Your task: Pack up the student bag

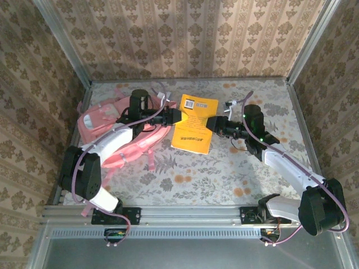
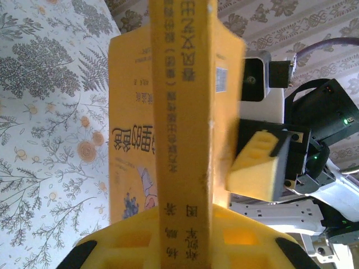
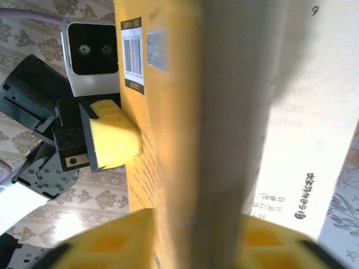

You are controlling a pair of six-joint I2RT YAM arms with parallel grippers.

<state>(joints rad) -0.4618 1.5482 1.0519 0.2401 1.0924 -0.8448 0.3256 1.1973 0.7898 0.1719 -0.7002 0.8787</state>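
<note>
A yellow book [image 1: 193, 126] hangs tilted above the middle of the table between both grippers. My left gripper [image 1: 175, 115] is shut on its top left edge, and the spine [image 2: 185, 112] stands clamped between its yellow pads [image 2: 185, 224]. My right gripper [image 1: 215, 124] sits at the book's right edge. The book [image 3: 168, 140] stands between its jaws [image 3: 196, 224], too blurred to tell whether they press. The pink student bag [image 1: 106, 120] lies at the back left under the left arm.
A floral cloth [image 1: 185, 174] covers the table. Patterned walls with metal posts close it in at the back and both sides. An aluminium rail [image 1: 185, 216] runs along the near edge between the arm bases.
</note>
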